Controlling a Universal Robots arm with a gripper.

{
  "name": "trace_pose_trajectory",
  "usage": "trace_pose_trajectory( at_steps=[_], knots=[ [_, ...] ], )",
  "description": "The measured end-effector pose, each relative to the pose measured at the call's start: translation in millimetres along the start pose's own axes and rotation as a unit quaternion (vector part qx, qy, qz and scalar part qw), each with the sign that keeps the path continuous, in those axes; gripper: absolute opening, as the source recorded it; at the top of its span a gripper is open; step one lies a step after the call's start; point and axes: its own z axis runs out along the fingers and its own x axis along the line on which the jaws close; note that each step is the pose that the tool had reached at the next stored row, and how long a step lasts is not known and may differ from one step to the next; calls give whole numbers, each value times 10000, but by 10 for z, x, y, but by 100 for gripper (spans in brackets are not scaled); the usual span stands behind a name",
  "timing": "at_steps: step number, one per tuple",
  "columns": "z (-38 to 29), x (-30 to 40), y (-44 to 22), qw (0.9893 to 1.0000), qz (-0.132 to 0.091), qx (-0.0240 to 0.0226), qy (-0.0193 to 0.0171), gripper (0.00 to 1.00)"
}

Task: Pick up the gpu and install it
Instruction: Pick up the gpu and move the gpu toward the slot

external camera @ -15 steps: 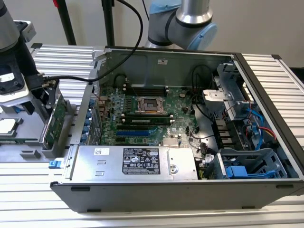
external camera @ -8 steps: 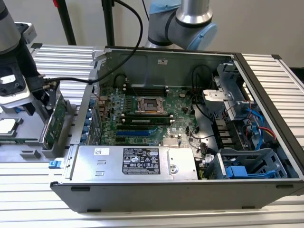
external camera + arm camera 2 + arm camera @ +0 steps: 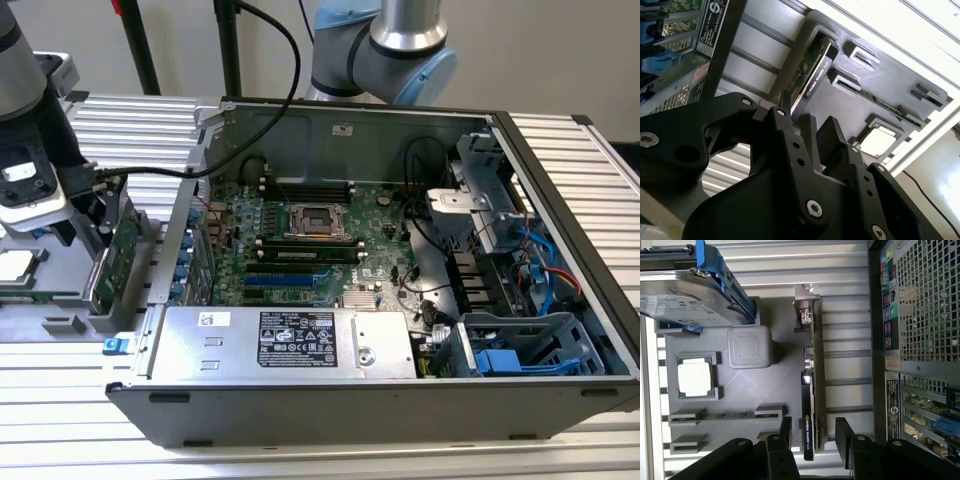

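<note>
The hand [image 3: 814, 436] is released. In the first wrist view its two black fingers [image 3: 786, 432] stand apart, one on each side of the graphics card [image 3: 810, 405], and a small gap shows between each finger and the card. The hand does not grasp anything.

The graphics card stands on its long edge in a slot of the grey tray [image 3: 775, 390]. The green board faces one side and the black cover faces the other side. Its silver end bracket [image 3: 806, 292] is at the far end of the card, away from the fingers, and the hand is over the middle part.

In the exterior view the graphics card [image 3: 113, 250] and the tray are on the ribbed metal counter [image 3: 560, 150], just beside the open computer case [image 3: 400, 405], at the exterior view's left of it. The card is outside the case. Inside the case lie the large green motherboard [image 3: 300, 235] and a silver power supply box [image 3: 290, 340].

The tray holds also other parts. A hard drive with a blue frame [image 3: 685, 300] is near the bracket end of the card, a square processor chip [image 3: 694, 378] lies flat in its own pocket, and a memory stick [image 3: 725, 416] lies in a narrow slot near it.
</note>
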Motion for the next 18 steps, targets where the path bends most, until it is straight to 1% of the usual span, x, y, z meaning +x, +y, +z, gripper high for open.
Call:
trace_pose_trajectory(
  at_steps=[8, 18],
  knots=[
    [38, 1, 0, 10000, 0, 0, 0, 100],
    [56, 1, -1, 10000, 0, 0, 0, 100]
  ],
)
